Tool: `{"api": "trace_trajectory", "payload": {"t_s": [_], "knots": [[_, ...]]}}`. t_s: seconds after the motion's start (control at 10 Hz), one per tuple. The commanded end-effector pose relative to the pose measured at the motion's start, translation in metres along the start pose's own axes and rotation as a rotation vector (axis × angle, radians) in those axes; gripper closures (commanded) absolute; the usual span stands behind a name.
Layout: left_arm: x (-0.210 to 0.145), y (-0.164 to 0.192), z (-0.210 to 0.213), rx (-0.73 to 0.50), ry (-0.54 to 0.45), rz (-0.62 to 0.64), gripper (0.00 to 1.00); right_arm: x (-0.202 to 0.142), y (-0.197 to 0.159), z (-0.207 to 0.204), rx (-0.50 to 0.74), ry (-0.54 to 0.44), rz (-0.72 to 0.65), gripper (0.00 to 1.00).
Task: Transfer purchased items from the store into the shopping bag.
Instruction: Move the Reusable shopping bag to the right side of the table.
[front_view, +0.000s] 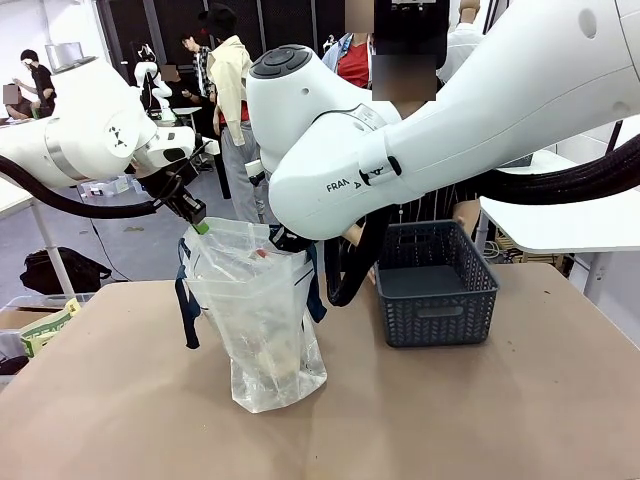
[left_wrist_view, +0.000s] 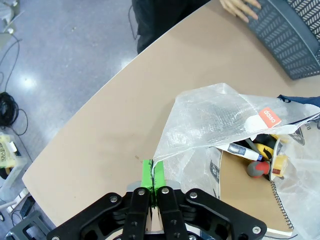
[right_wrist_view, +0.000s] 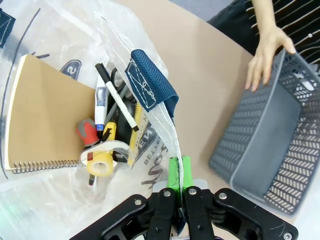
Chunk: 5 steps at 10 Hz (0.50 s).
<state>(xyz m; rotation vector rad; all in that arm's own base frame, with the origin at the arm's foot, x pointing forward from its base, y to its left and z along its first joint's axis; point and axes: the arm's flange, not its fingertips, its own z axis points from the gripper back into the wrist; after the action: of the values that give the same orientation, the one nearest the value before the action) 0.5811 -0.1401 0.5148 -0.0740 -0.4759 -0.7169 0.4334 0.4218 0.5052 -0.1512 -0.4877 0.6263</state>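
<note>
I've got left end effector (left_wrist_view: 152, 168) and right end effector (right_wrist_view: 178, 168) each clamped on opposite rims of the shopping bag (front_view: 255, 320), spreading its mouth. Items (right_wrist_view: 105, 135) sit inside; basket (front_view: 435, 290) beside it on the bench (front_view: 450, 420) looks empty.

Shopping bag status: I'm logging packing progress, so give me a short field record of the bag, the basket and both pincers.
bag: shopping bag upright on the table, mouth held open
left pincer: shut on the bag's rim
right pincer: shut on the opposite rim, near a navy handle
contents: spiral notebook, marker, yellow tape roll, red-handled tool
basket: grey, beside the bag, person's hand on its rim
</note>
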Motion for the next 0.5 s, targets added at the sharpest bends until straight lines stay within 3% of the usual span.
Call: {"api": "trace_trajectory", "payload": {"t_s": [0.0,0.1,0.3,0.4], "knots": [[-0.005,0.001,0.003,0.006,-0.014,0.011,1.0,-0.003,-0.003,0.0,0.017,0.01,0.006,1.0],[0.0,0.0,0.0,0.0,0.0,0.0,1.0,0.0,0.0,0.0,0.0,0.0,0.0,1.0],[0.011,0.003,-0.004,-0.177,-0.087,-0.044,1.0,0.029,0.015,0.012,-0.052,-0.021,0.077,1.0],[0.014,0.011,-0.012,-0.182,-0.073,0.006,1.0,0.038,0.02,0.012,-0.064,-0.024,0.096,1.0]]}}
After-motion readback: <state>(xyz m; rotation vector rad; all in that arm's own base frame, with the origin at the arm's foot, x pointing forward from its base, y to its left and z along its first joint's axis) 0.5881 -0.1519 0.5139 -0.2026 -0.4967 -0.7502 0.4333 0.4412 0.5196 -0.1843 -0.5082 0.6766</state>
